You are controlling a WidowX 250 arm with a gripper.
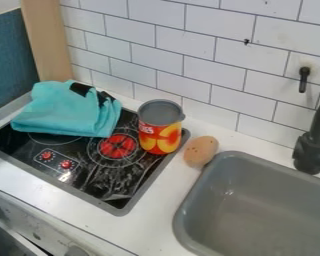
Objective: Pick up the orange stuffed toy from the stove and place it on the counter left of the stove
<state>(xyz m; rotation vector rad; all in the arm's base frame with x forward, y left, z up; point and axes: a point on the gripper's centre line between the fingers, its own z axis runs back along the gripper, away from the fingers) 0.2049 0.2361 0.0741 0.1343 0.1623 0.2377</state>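
At the gripper, the state cannot be told: apart, together or clamped on a thing. Its bearing to the can is likewise undetermined, so the direction of any approach cannot be certified. On the stove [109, 185], at the rear corner toward the sink, stands 1 can [161, 131], upright, grey rim uppermost, label red, orange and yellow. Its long axis is vertical; in my judgement, a grasp around its sides would have to respect that axis. A red burner mark [118, 146] lies beside its base, toward the view's left. Farther left, 1 folded teal cloth [66, 112] with black markings rests across the stove's rear left part, just apart from the can. On the can's opposite side, 1 brown, egg-shaped object [201, 151] lies on the table [164, 195], between stove and sink [197, 200]. Its long axis slants toward the view's upper right. Contact with the sink's rim cannot be confirmed. Beyond stands 1 black faucet [312, 145].
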